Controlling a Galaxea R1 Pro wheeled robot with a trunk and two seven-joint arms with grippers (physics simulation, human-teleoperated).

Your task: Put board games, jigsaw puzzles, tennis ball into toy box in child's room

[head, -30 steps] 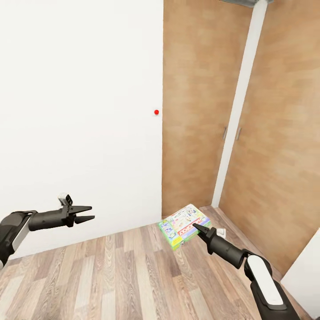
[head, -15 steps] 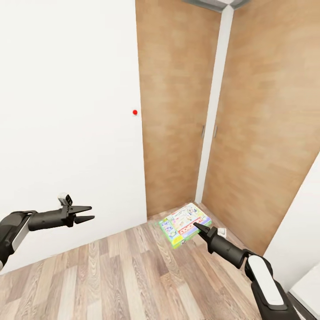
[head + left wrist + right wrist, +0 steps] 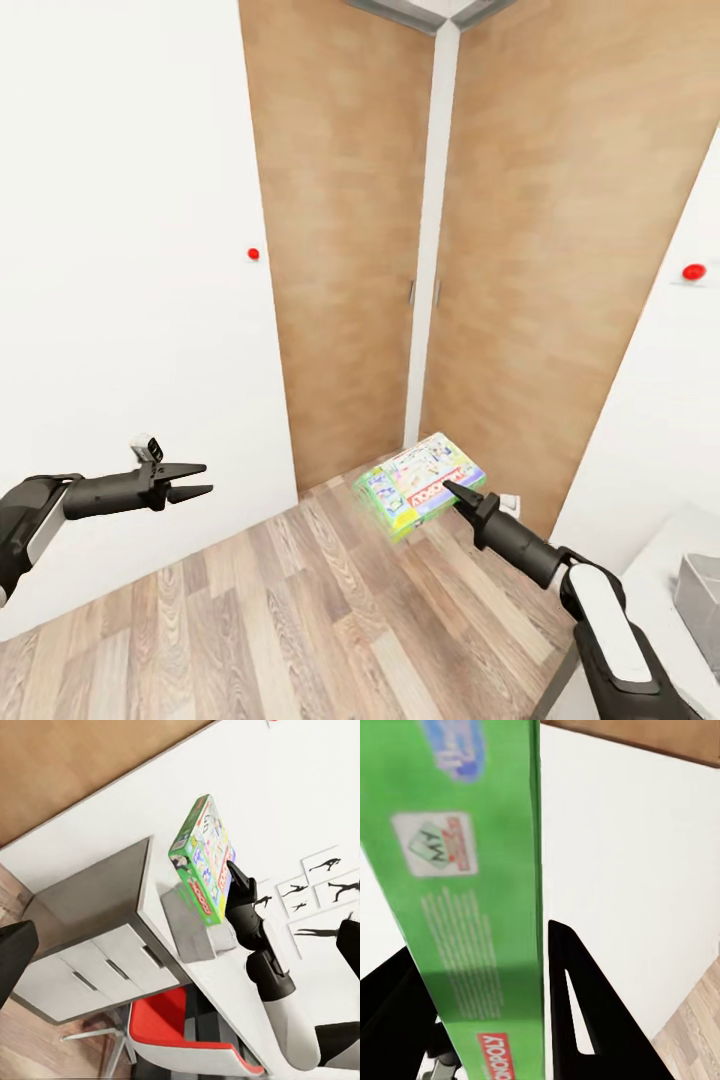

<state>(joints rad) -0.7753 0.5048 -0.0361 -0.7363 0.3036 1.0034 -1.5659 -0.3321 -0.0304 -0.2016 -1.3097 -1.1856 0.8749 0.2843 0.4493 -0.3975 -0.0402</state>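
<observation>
My right gripper [image 3: 452, 489] is shut on the edge of a multicoloured board game [image 3: 419, 484], a flat printed box with green sides, and holds it in the air above the wooden floor. The left wrist view shows the same board game [image 3: 202, 860] held tilted by the right gripper [image 3: 231, 868] above the pale grey toy box [image 3: 189, 928]. The toy box [image 3: 699, 592] stands on the table [image 3: 648, 592] at the lower right edge. In the right wrist view the game's green side [image 3: 480, 907] runs between dark fingers [image 3: 577, 1009]. My left gripper [image 3: 207, 478] hangs open with nothing in it, far left.
Brown wooden wardrobe doors [image 3: 350, 250] stand ahead, with a white wall [image 3: 120, 250] to their left. The table's dark grey end section [image 3: 97, 891] sits above white drawers [image 3: 97, 960]. A red chair [image 3: 169, 1035] stands beside the table.
The camera has swung to the right, so the wardrobe slid left in the picture and the table with the toy box came into view. My left arm keeps its pose, and my right arm has moved slightly up and to the right; the game stays gripped.
</observation>
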